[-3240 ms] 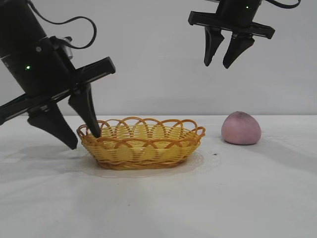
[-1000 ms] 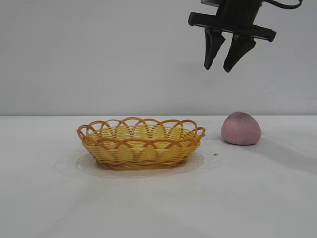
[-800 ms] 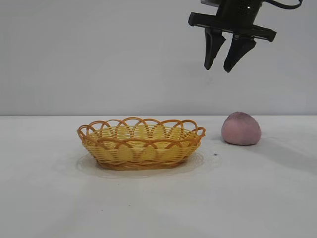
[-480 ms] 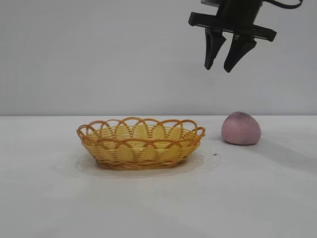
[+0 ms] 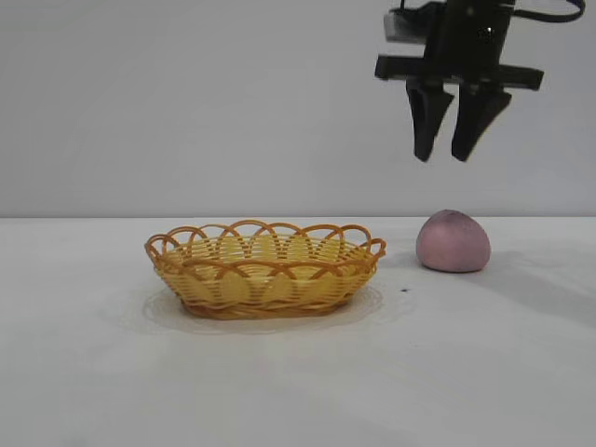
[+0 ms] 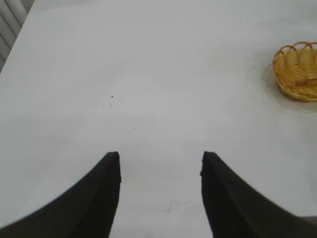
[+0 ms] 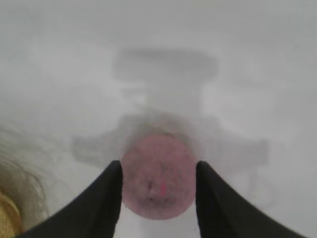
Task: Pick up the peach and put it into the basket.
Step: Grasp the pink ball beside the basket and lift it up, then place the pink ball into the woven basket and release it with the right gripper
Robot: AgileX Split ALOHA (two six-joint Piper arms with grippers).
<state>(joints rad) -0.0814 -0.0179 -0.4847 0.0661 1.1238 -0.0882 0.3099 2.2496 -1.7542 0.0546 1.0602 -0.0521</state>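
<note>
Overhead, the right pincer (image 5: pixel 451 156) hangs released, fingers apart, above the peach (image 5: pixel 453 241); that peach sits on the table (image 5: pixel 298 372), beside the basket (image 5: pixel 265 268); left pincer (image 6: pixel 159 163) gapes, empty.

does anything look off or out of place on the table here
Nothing stands out. The basket sits upright and intact, the peach rests whole on the table beside it, and the right gripper hangs open above the peach.
</note>
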